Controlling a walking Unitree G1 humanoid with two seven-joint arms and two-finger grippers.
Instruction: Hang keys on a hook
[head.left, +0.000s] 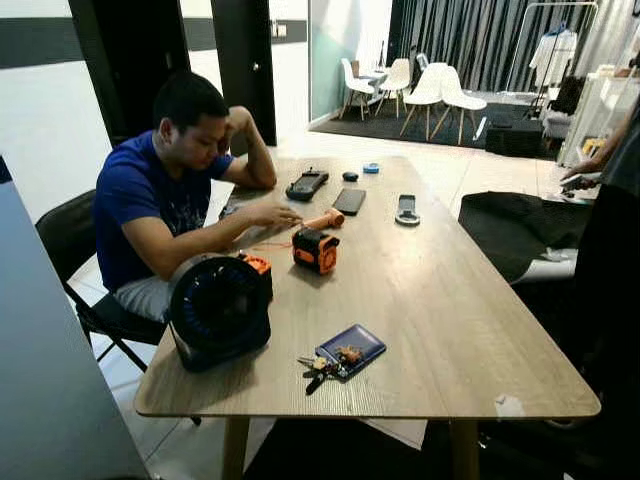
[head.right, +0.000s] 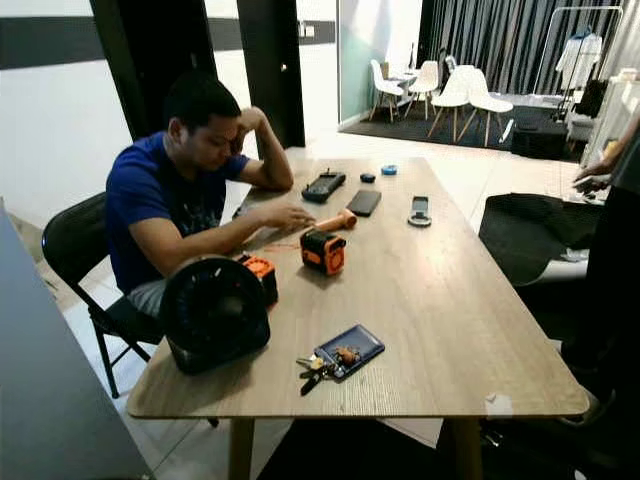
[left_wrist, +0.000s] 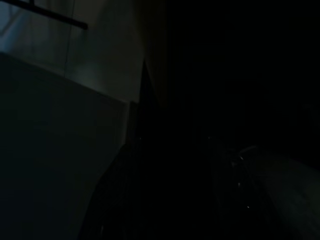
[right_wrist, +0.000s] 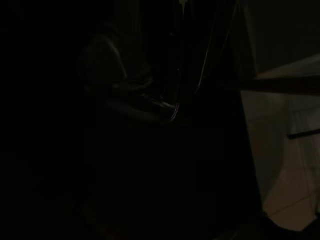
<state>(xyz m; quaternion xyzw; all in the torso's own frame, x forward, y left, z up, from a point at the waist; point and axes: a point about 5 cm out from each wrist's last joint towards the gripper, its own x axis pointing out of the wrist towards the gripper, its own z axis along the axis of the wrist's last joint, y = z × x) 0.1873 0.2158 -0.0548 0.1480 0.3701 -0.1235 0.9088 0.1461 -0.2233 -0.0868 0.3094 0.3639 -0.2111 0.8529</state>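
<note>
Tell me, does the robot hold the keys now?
No. The keys lie on the table, against a blue card holder, with nothing gripping them.

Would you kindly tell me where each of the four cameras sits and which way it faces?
Left eye view: on the head, looking forward and down at the table, keys, fan and seated person.
Right eye view: beside it on the head, facing the same way; both share this scene, slightly shifted.
Left wrist view: on the idle left arm, very dark; a pale wall and dim floor.
Right wrist view: on the idle right arm, very dark; tiled floor at one edge.
</note>
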